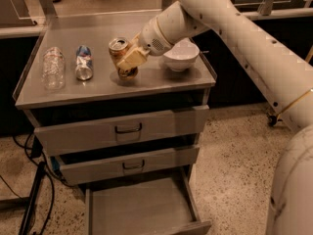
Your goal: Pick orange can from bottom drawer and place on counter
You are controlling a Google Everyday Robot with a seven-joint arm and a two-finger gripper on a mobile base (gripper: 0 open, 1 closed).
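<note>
The orange can is held slightly tilted over the counter, near its middle. My gripper reaches in from the right and is shut on the orange can, its cream fingers wrapped around the can's side. The can's base touches or sits just above the steel top. The bottom drawer is pulled open below, its bare metal floor showing nothing inside.
A white bowl sits just right of the gripper. A blue-and-silver can and a clear plastic bottle lie at the counter's left. Two upper drawers are slightly ajar. Black cables hang at the left floor.
</note>
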